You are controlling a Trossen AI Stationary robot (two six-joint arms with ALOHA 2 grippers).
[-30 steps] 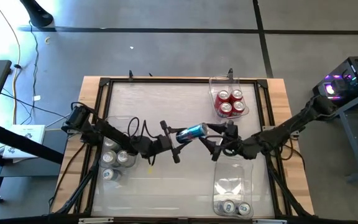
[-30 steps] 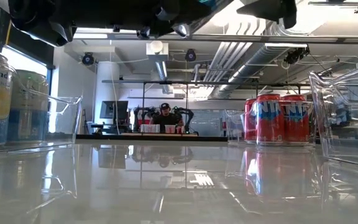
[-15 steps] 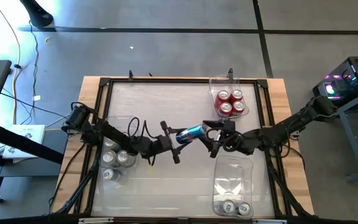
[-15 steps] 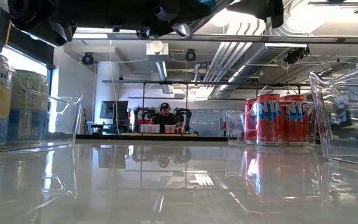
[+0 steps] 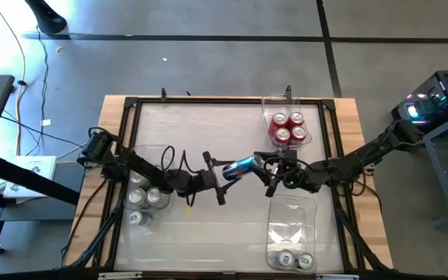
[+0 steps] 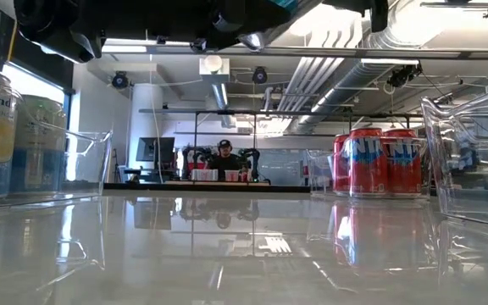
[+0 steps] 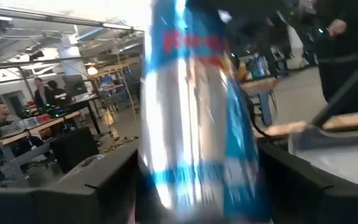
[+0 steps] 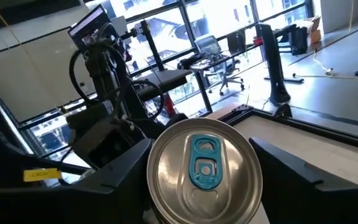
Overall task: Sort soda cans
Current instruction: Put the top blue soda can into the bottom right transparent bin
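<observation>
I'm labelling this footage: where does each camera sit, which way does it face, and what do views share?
High: overhead, straight down; both arms, left gripper, right gripper.
Low: tabletop level, facing the room; red cans, arms overhead.
Left wrist: faces the blue can between its fingers.
Right wrist: faces that can's top.
Shared: both wrist views and high show the blue can.

Bright, even overhead light; ceiling fixtures and windows reflect as glare on the glossy white tabletop (image 6: 244, 254). The left wrist view smears the blue-and-silver metal can (image 7: 194, 118), perhaps with motion blur; distant background looks soft.
</observation>
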